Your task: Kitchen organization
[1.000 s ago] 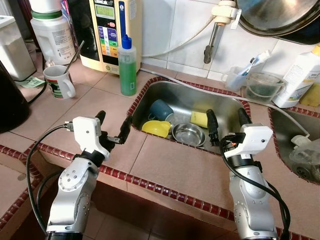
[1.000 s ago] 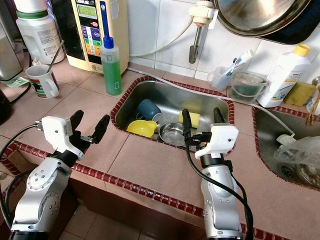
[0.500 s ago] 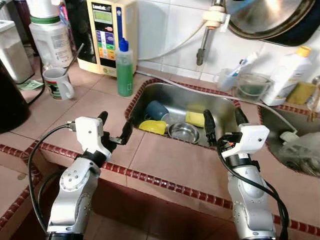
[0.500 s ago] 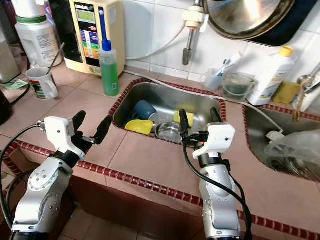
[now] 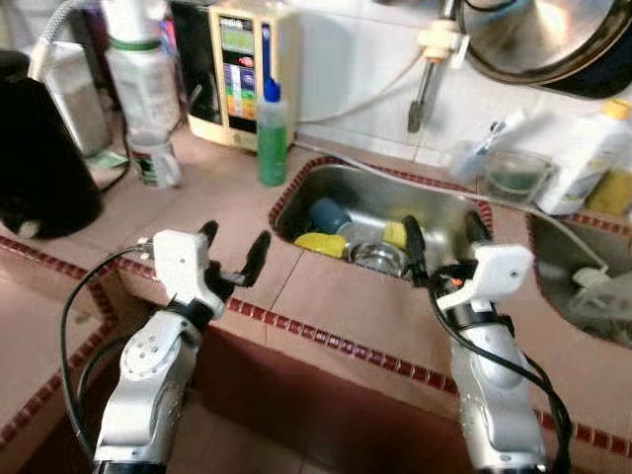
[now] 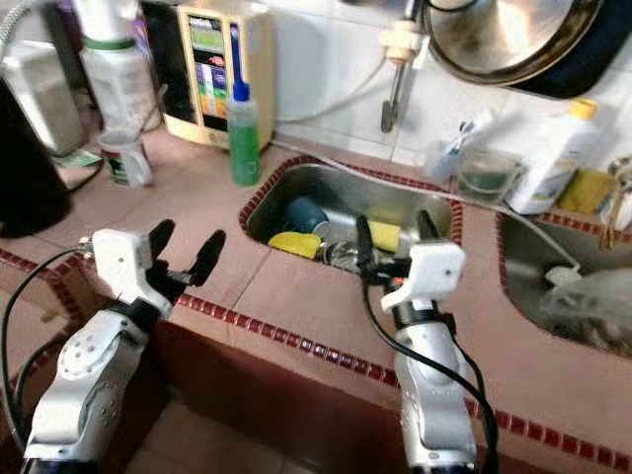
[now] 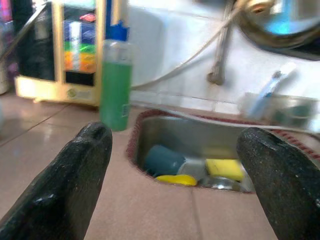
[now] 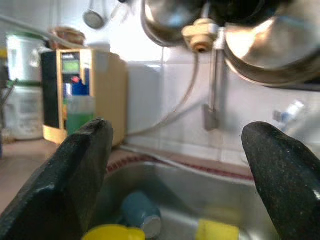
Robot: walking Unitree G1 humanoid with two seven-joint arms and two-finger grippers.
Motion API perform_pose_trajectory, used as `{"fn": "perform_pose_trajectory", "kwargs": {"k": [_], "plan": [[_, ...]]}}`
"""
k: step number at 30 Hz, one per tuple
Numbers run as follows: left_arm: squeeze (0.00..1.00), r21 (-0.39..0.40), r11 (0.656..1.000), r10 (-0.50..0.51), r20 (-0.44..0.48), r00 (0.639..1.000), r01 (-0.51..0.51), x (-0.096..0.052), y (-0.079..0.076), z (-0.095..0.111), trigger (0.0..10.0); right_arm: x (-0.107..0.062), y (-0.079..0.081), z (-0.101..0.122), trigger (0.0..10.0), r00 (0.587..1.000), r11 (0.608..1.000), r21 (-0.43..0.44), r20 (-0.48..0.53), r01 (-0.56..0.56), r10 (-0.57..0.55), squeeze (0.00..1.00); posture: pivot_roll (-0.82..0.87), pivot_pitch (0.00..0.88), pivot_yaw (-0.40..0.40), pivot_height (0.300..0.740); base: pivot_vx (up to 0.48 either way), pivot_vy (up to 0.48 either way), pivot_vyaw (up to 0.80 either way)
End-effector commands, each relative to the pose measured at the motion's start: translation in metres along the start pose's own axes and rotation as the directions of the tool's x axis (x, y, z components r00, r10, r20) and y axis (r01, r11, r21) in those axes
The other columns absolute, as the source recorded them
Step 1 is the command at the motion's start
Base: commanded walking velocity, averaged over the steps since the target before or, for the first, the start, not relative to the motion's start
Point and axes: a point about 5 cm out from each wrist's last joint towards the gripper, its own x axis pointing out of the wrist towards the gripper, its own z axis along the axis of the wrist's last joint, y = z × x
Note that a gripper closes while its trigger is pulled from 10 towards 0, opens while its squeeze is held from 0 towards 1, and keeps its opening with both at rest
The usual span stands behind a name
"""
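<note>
Slightly blurred, the head views look down on a pink-tiled worktop [image 5: 336,296] edged in dark red tile, with a stainless steel sink basin [image 5: 444,202] at centre frame. Inside the basin lie a dark blue mug [image 5: 328,214] on its side, a yellow plastic bowl [image 5: 319,243], a small round steel bowl [image 5: 377,257] and a yellow sponge [image 5: 394,233], all close together. At lower left, the left claw [image 5: 233,259] hangs released and empty above the worktop edge, well short of the basin. At centre right, the right claw [image 5: 440,241] hangs above the basin's near rim, fingers spread, holding nothing. A tall green soap bottle with a blue cap [image 5: 273,136] stands upper left of the basin; a white mug [image 5: 155,161] sits further left.

The blue mug looks rigid and breakable, probably slippery if wet; its rim or handle seems the surest hold. The steel bowl looks light, stiff and slick, best pinched at its rim.
</note>
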Motion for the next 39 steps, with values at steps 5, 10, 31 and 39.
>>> {"fn": "perform_pose_trajectory", "kwargs": {"k": [5, 10, 31, 39], "plan": [[0.00, 0.001, 1.000, -0.025, 0.010, 1.000, 0.025, 0.0045, -0.0045, 0.0042, 10.0, 0.0002, -0.0047, 0.0020, 10.0, 1.000, 1.000, -0.010, 0.004, 0.023, -0.023, 0.00, 0.07, 0.000, -0.030, 0.740, 0.000, 0.000, 0.00], [0.00, 0.004, 1.000, -0.030, 0.017, 0.999, 0.030, 0.0049, -0.0055, 0.0053, 10.0, 0.0006, -0.0043, 0.0023, 10.0, 1.000, 1.000, -0.009, 0.005, 0.022, -0.022, 0.00, 0.07, 0.000, -0.029, 0.740, 0.000, 0.000, 0.00], [0.00, 0.016, 0.999, -0.048, -0.014, 0.999, 0.048, 0.0022, -0.0081, 0.0004, 10.0, -0.0012, -0.0030, 0.0000, 10.0, 1.000, 1.000, -0.010, -0.007, 0.009, -0.009, 0.00, 0.08, 0.000, -0.037, 0.740, 0.000, 0.000, 0.00], [0.00, 0.012, 0.999, -0.052, -0.039, 0.998, 0.052, 0.0008, -0.0100, -0.0027, 10.0, -0.0026, -0.0016, -0.0015, 10.0, 1.000, 1.000, -0.007, -0.015, -0.002, 0.002, 0.00, 0.08, 0.000, -0.043, 0.740, -0.258, 0.000, 0.00]]}}
